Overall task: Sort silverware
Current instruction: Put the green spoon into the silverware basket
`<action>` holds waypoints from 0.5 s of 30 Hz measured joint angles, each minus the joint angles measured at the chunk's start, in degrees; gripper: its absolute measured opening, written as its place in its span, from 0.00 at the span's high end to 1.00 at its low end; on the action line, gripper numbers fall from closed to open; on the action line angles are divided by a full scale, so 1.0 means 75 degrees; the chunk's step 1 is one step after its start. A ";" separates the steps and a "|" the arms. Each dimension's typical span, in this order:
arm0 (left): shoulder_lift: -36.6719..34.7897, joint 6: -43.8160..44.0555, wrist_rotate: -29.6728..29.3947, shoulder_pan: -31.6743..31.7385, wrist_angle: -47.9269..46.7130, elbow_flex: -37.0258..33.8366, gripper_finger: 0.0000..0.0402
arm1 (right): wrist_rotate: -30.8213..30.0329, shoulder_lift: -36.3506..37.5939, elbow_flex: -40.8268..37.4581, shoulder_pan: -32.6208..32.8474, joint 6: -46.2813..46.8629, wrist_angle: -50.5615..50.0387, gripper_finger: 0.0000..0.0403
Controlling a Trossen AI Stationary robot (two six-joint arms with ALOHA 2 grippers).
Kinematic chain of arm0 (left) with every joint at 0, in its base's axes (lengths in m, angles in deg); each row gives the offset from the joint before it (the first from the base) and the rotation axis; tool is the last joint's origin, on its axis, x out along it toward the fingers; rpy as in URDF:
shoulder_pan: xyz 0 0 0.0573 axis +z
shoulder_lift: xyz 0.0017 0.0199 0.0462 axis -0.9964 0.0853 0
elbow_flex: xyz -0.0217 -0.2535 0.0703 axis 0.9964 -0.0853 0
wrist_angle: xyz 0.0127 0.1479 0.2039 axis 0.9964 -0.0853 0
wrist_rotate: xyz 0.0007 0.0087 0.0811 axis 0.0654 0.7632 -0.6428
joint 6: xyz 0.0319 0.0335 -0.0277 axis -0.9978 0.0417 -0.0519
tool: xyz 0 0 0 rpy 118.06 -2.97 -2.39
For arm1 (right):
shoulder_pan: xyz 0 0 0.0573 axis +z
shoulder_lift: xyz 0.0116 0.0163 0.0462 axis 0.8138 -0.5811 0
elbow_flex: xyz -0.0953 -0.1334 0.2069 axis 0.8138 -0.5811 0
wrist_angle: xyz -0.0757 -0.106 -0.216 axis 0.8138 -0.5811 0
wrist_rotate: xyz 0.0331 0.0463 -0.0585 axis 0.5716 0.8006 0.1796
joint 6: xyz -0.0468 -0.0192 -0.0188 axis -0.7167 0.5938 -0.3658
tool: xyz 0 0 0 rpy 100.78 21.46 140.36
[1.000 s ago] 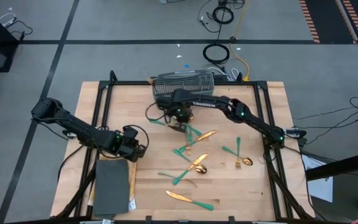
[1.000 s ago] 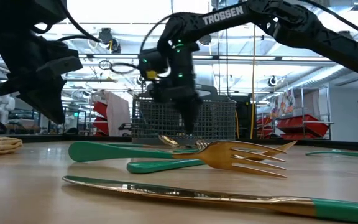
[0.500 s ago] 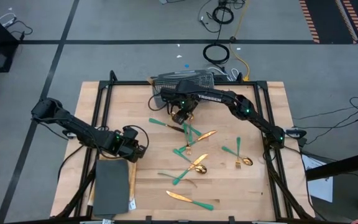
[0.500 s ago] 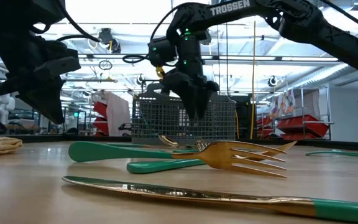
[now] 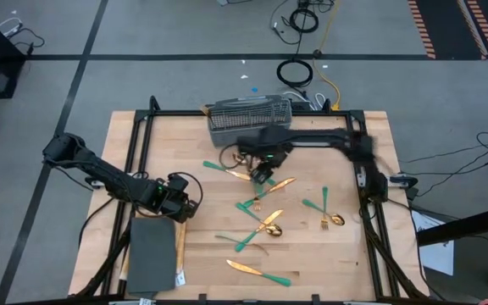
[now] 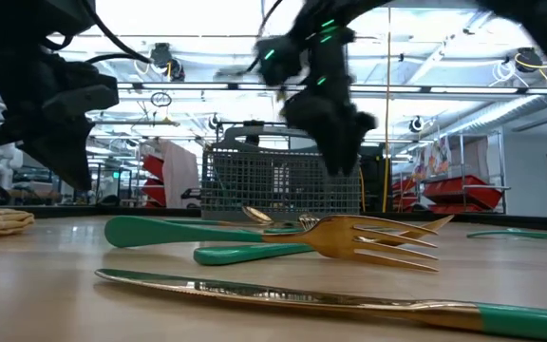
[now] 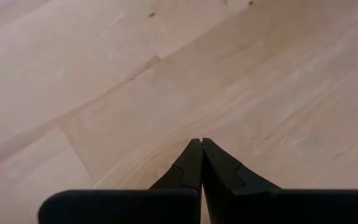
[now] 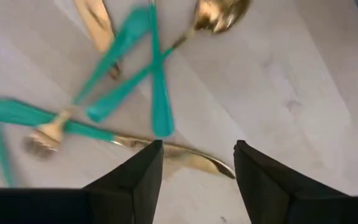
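My right gripper point(image 5: 263, 175), fingers apart and empty, hovers over silverware point(image 5: 261, 222) strewn mid-table. Nearest knife point(image 8: 173, 151) lies crosswise just ahead of fingertips. Left gripper point(image 5: 185, 206), fingers pressed together, waits far left by dark slab point(image 5: 152, 254).

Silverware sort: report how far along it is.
Done: little that shows; whether the wire basket holds anything cannot be told. In hand: nothing. The right gripper is open and empty above the silverware scattered mid-table; the left gripper is shut, empty, near the dark slab. Left: about a dozen pieces lie loose on the table.
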 joint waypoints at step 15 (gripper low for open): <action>0.0001 0.0000 0.0114 0.0003 0.0065 0.0000 0.98 | 0.1499 0.4752 -0.6293 0.1150 0.3308 0.2733 0.57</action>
